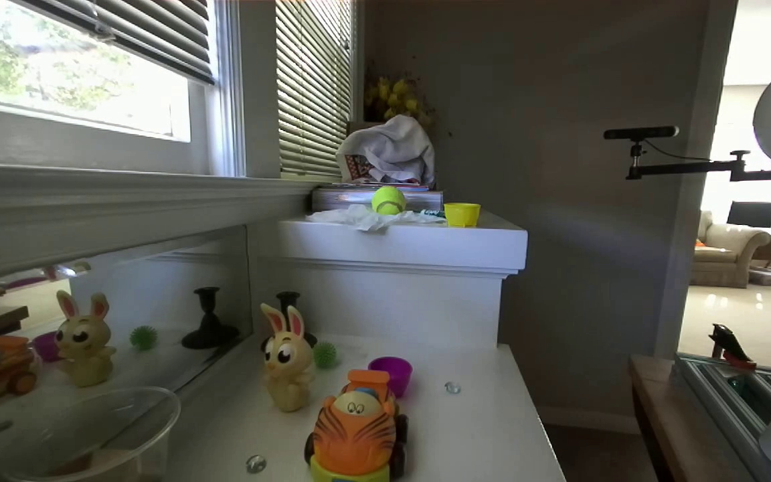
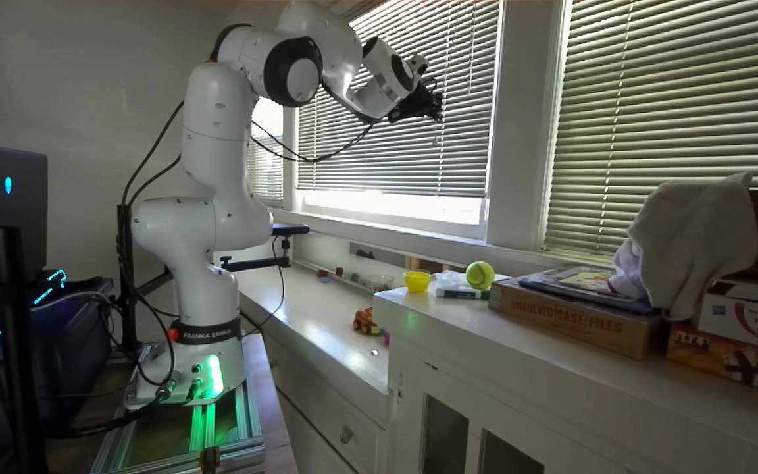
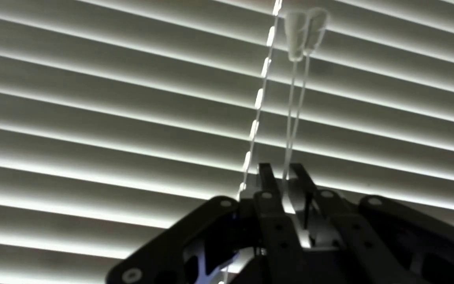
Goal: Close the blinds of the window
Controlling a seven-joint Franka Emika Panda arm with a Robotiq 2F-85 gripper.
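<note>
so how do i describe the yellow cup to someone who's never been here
Find the white counter where a taller cabinet adjoins it. On the cabinet, by the edge above the counter, the yellow cup stands near a tennis ball. A flat rim and pure yellow set it apart from the round, greener ball; the purple cup sits lower, on the counter.

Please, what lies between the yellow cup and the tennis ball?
Between them, in both exterior views, lie a crumpled white sheet and a marker.
</note>
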